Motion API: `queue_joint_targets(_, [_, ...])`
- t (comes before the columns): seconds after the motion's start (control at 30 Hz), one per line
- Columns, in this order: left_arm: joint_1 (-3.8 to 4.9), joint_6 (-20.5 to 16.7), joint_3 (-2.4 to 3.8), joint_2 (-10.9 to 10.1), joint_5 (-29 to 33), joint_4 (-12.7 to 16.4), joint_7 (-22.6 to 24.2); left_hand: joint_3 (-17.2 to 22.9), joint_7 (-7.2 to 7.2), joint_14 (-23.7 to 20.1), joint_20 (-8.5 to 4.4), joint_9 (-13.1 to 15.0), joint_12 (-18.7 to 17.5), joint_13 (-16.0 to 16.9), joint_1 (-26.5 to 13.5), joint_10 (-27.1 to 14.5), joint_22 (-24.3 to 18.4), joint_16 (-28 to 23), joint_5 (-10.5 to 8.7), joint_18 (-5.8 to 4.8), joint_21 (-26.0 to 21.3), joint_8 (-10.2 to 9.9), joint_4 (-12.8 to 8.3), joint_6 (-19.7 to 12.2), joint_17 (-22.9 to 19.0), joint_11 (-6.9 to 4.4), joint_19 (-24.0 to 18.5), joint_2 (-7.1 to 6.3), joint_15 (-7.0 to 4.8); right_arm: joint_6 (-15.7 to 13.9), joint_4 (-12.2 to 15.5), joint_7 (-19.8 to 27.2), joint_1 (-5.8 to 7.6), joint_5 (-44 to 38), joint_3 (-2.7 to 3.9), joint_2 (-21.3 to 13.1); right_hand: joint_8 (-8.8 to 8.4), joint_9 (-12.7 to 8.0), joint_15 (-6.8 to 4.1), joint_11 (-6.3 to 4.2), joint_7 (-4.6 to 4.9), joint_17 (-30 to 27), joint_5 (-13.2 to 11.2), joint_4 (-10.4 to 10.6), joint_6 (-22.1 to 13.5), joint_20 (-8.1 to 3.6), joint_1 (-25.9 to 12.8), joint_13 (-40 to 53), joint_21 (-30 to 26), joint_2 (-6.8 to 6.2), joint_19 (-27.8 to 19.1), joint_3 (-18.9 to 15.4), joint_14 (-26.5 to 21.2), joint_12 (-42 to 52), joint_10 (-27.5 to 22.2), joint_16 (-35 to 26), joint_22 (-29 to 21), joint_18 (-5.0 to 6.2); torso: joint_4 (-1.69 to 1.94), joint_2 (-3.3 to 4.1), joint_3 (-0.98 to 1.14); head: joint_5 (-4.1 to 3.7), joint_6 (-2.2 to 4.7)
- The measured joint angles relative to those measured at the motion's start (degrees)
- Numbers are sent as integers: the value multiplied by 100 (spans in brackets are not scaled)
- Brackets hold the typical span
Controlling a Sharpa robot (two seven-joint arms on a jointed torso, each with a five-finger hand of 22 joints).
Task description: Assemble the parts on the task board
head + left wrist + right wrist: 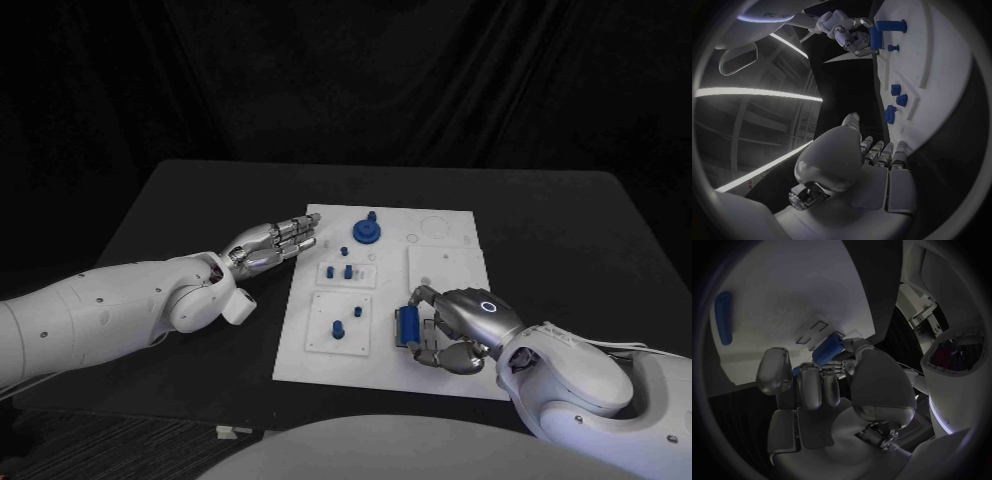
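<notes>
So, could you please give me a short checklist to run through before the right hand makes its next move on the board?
1. Right hand holds a blue cylinder part: ok.
2. Fingers wrapped firmly enough: cannot tell.
3. Left hand at the task board's edge, holding nothing: ok.
4. Blue round part stands on the board, clear of the right hand: ok.
5. Target slot for the held part identified: cannot tell.

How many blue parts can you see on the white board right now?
At least 7: a round part at the task board's far end, three small pegs mid-board, two pegs on the near plate, and a cylinder held by the right hand. Others may be hidden.
</notes>
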Motion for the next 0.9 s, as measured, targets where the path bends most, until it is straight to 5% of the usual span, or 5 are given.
queue_joint_targets(0.5, [-1,16,4,3,4,-4,-6,0,0,0,-4,0,0,-1,0,0,-1,0,0,0,0,0,0,0,0,0,1,0,0,233,-33,-99,0,3,2,58,-306,14,0,0,-54,0,-629,248,-54,0,-82,4,-62,-84,0,293,0,-90,0,-18,0,0,4,0,-2,-2,0])
queue_joint_targets(0.57, [-2,17,4,1,4,-4,-8,0,0,0,-4,0,0,-1,0,0,-1,0,0,0,0,0,0,0,0,0,1,0,0,245,-37,-113,0,3,3,60,-481,280,2,16,-124,0,-1175,247,-121,26,-82,4,-97,-83,-26,292,-2,-112,8,-39,2,0,4,0,-2,0,0])
queue_joint_targets(0.6, [-2,19,4,1,4,-4,-9,0,0,0,-4,0,0,-1,0,0,-1,0,0,0,0,0,0,0,0,0,2,0,0,256,-47,-125,0,3,3,62,-585,443,34,65,-156,0,-1760,208,-114,32,-81,4,-97,-81,-32,212,-10,-112,-1,-40,4,0,4,0,-3,2,0])
queue_joint_targets(0.73, [-2,22,5,1,5,-4,-11,0,8,0,-6,0,0,-1,0,6,0,0,0,0,0,0,0,8,0,5,2,0,0,285,-57,-160,0,3,4,64,-813,346,67,105,-101,0,-2864,203,-253,52,129,4,-152,-45,-52,-133,-16,-133,-1,-62,4,0,4,1,-3,4,0])
queue_joint_targets(0.9, [-2,26,7,1,7,-4,-14,16,41,0,-7,8,22,-1,0,-2,4,0,0,0,0,0,16,41,1,40,2,0,0,319,-64,-195,0,4,0,64,-1024,143,83,106,-74,0,-3414,233,-550,72,395,3,-222,-58,-72,-499,0,-169,-1,-90,4,0,4,2,-3,3,0])
